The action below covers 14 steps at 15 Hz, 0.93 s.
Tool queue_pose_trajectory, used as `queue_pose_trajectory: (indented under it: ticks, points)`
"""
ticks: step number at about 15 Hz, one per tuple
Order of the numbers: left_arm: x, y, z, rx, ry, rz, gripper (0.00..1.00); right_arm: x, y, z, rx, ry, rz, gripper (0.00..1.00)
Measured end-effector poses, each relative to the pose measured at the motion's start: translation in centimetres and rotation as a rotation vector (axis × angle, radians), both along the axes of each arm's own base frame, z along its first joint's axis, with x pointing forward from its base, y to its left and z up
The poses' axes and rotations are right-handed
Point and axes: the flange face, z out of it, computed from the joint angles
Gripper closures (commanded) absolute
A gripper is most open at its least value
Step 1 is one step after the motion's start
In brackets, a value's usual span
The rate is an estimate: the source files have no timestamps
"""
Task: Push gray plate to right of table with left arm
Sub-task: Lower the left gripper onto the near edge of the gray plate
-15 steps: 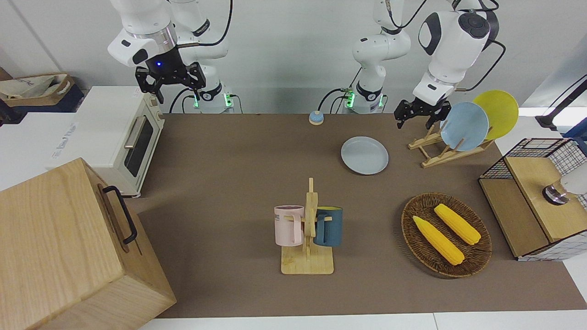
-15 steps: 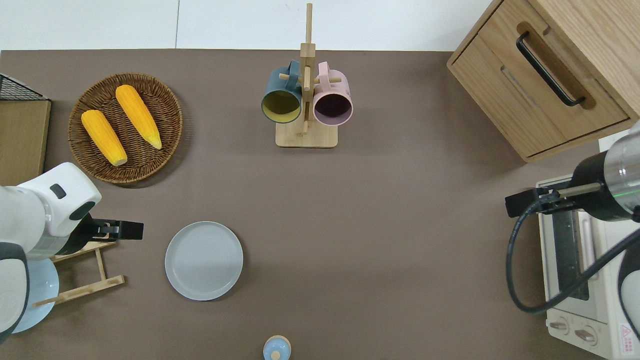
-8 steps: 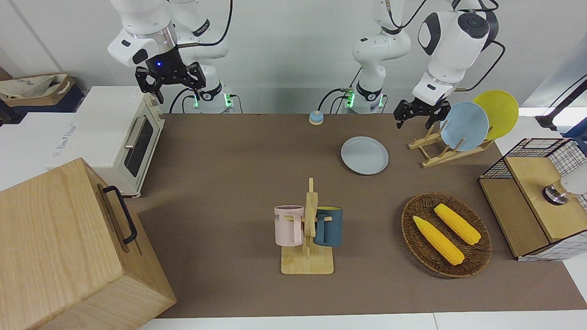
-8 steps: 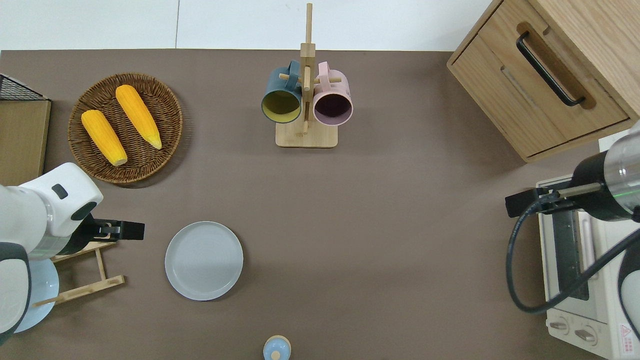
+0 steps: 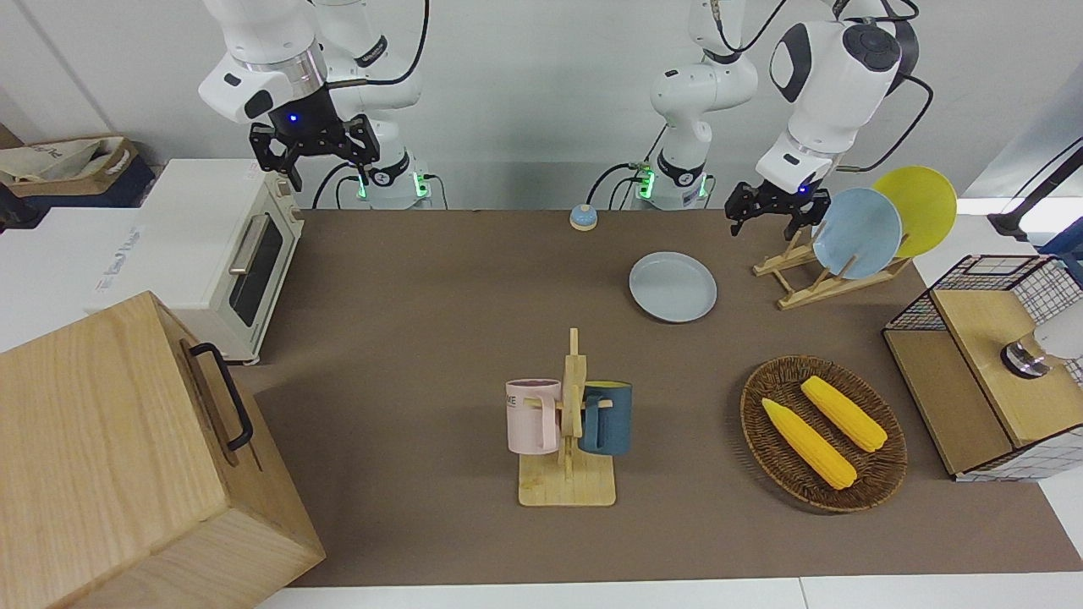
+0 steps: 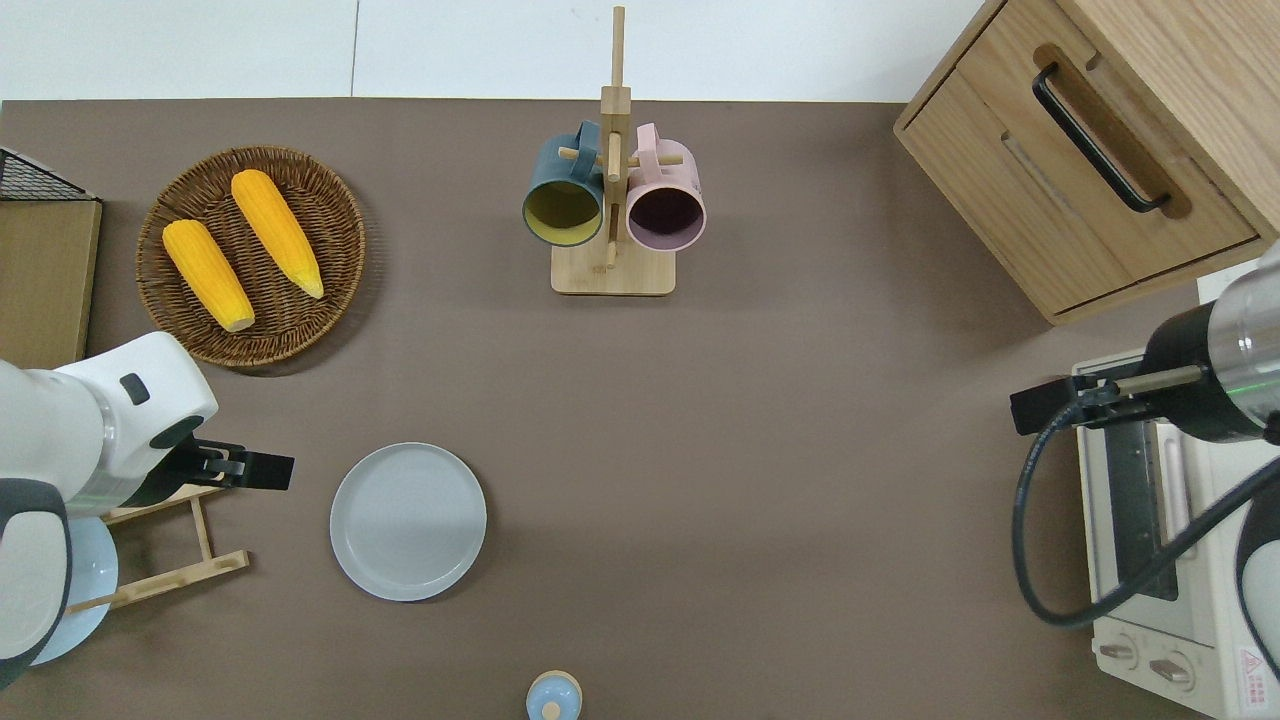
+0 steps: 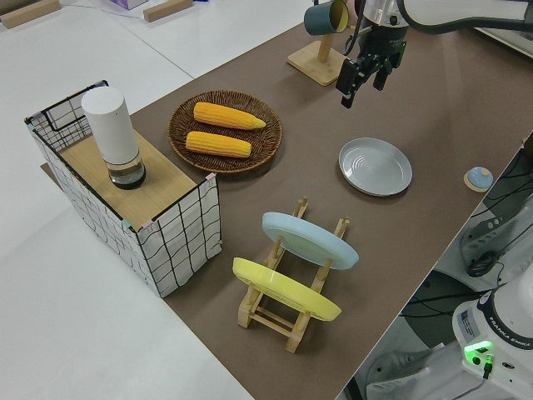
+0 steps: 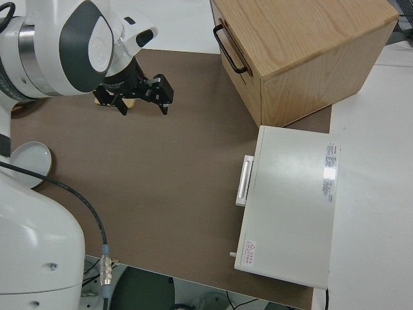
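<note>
**Left pincer poised beside the plate**

The gray plate lies flat on the desk, just beside the wooden rack (toward the left arm's end). The left pincer, fingers apart, hovers between them, placed to push. Right arm parked.

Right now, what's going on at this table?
The left gripper hangs open in the air beside the gray plate, toward the left arm's end of the table, over the edge of the wooden plate rack. It isn't touching the plate, which lies flat, so the push hasn't begun. The right arm is parked.
</note>
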Motion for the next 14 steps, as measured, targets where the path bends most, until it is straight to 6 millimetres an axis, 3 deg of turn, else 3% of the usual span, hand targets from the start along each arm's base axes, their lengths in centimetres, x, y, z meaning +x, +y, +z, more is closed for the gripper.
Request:
queue_pose_trajectory:
  ticks: [6,14]
  points:
    - [0.9,0.3,-1.7,-0.007,0.009,0.043,0.0,0.0,0.0,0.0,0.0,0.0,0.0,0.017]
    - [0.2,-1.0,-7.6,0.001,-0.009,0.086,0.0,0.0,0.0,0.0,0.0,0.0,0.0,0.017]
